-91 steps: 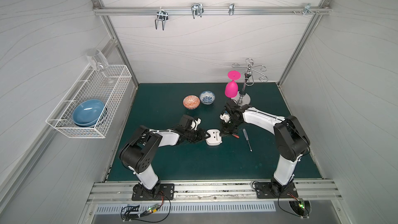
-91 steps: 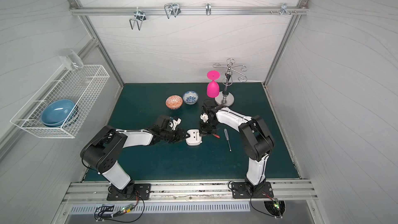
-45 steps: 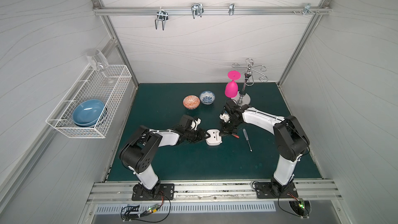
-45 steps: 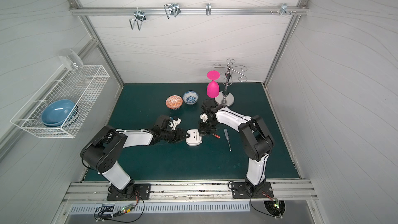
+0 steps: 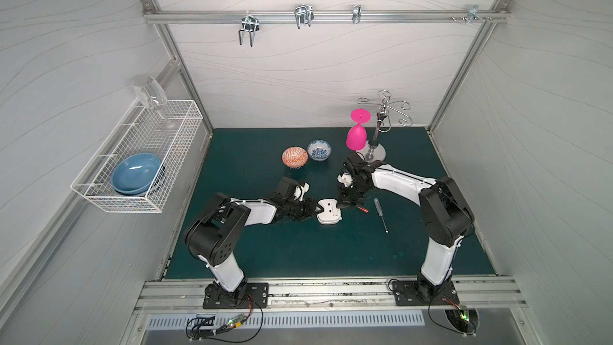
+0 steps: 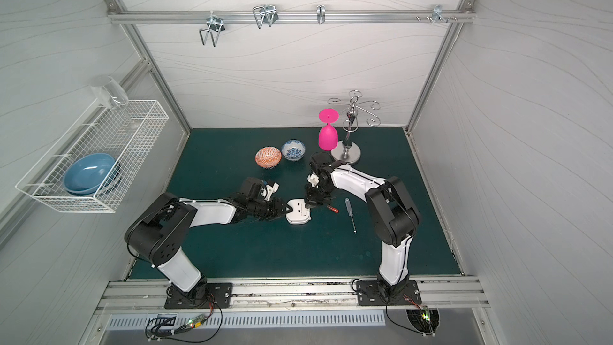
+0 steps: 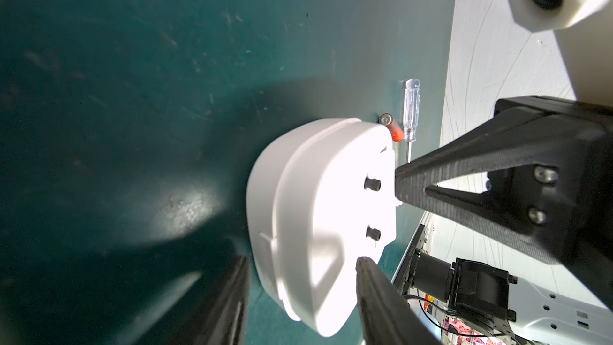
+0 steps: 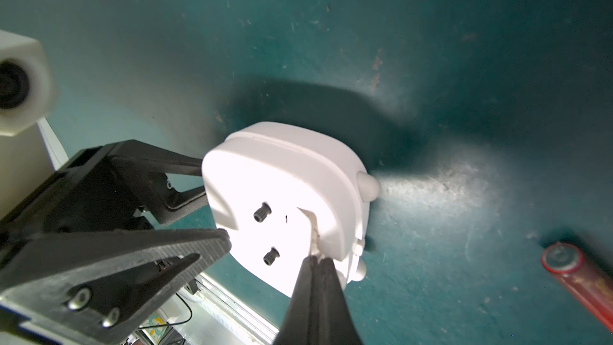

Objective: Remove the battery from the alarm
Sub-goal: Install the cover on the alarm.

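The white alarm (image 5: pixel 329 211) (image 6: pixel 298 211) lies with its back up on the green mat, two black knobs showing (image 8: pixel 282 194). My left gripper (image 5: pixel 317 209) (image 7: pixel 302 260) is shut on its left edge, one finger on each side of the body. My right gripper (image 5: pixel 341 205) (image 8: pixel 315 260) is shut with nothing held. Its joined tips touch the edge of the recess in the alarm's back. The red-orange battery (image 5: pixel 361 209) (image 6: pixel 332 209) (image 8: pixel 577 280) lies on the mat just right of the alarm, outside it.
A clear-handled screwdriver (image 5: pixel 380 214) lies right of the battery. Behind stand an orange patterned bowl (image 5: pixel 294 156), a blue-and-white bowl (image 5: pixel 319 149) and a metal stand (image 5: pixel 376 151) with a pink glass (image 5: pixel 356 137). A wire basket (image 5: pixel 172 127) hangs on the left wall.
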You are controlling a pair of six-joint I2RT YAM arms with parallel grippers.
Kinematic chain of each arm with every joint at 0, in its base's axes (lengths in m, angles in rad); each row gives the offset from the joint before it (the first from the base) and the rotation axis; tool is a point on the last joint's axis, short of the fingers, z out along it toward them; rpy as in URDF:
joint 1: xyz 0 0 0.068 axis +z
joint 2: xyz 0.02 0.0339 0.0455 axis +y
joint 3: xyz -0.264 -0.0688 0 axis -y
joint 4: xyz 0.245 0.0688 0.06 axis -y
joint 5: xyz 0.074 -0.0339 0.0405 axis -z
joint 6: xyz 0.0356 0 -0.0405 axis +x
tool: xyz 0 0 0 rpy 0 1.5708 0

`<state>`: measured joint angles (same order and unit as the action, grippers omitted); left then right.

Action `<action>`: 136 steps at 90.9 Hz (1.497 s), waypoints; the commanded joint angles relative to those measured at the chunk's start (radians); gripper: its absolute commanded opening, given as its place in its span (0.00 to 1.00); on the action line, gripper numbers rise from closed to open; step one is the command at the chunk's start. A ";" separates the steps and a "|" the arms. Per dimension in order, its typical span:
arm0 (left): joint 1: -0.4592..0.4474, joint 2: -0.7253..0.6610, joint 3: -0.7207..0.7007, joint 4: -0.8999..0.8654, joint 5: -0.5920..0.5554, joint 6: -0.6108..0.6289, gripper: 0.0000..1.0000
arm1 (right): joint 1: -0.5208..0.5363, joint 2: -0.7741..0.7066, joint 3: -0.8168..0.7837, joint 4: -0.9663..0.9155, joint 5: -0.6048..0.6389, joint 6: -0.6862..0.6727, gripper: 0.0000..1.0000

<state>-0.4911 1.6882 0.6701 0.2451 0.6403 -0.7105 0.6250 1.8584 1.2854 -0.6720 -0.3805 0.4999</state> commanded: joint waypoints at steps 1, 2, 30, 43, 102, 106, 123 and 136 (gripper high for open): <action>0.002 0.011 -0.003 0.039 0.007 0.003 0.56 | 0.007 0.021 0.021 -0.008 0.006 0.005 0.00; 0.001 0.011 -0.003 0.039 0.007 0.002 0.56 | 0.007 0.020 0.021 -0.008 0.006 0.006 0.01; 0.000 0.014 -0.003 0.040 0.006 0.002 0.56 | 0.004 0.012 0.020 -0.016 -0.021 0.003 0.01; 0.000 0.012 -0.003 0.038 0.003 0.003 0.56 | -0.003 -0.001 0.020 -0.038 -0.031 -0.005 0.01; 0.001 0.008 0.001 0.027 -0.004 0.007 0.58 | -0.011 -0.006 0.032 -0.050 -0.035 -0.010 0.01; 0.000 0.009 0.001 0.026 -0.004 0.007 0.58 | -0.010 -0.003 0.032 -0.047 -0.035 -0.006 0.01; 0.000 0.009 0.000 0.025 -0.002 0.006 0.58 | -0.011 0.009 0.034 -0.036 -0.032 0.005 0.01; 0.000 0.010 0.003 0.027 -0.002 0.006 0.58 | -0.011 0.018 0.036 -0.032 -0.020 0.009 0.01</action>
<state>-0.4911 1.6905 0.6693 0.2447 0.6395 -0.7105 0.6193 1.8633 1.2949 -0.6895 -0.4015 0.5014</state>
